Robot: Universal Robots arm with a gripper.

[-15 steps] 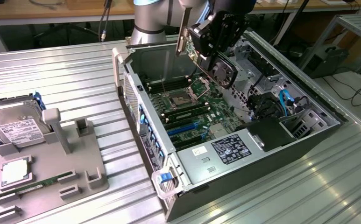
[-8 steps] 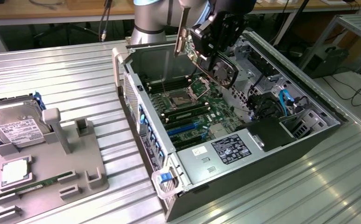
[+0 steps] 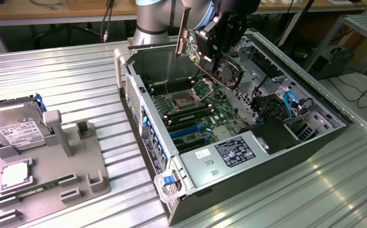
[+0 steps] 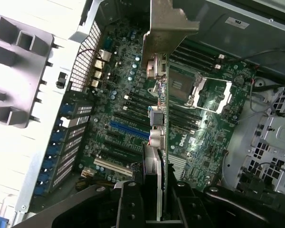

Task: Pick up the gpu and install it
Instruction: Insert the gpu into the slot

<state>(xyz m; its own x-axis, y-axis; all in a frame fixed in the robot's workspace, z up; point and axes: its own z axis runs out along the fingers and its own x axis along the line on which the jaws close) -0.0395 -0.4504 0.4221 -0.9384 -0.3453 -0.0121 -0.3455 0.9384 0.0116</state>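
Okay, gripper (image 3: pixel 216 42) closed tight on the gpu (image 3: pixel 210 61), which hangs tilted above the open case (image 3: pixel 151 61), around 12 o'clock in the exterior view. We judge: level the card, line its edge over the blue slot (image 3: pixel 183 132) toward 7 o'clock, descend slowly.

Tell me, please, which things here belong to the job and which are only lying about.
Job: the gpu, held in the gripper above the open computer case; the motherboard inside.
Lying about: the hard drive, the memory stick and the grey holder beside the case.
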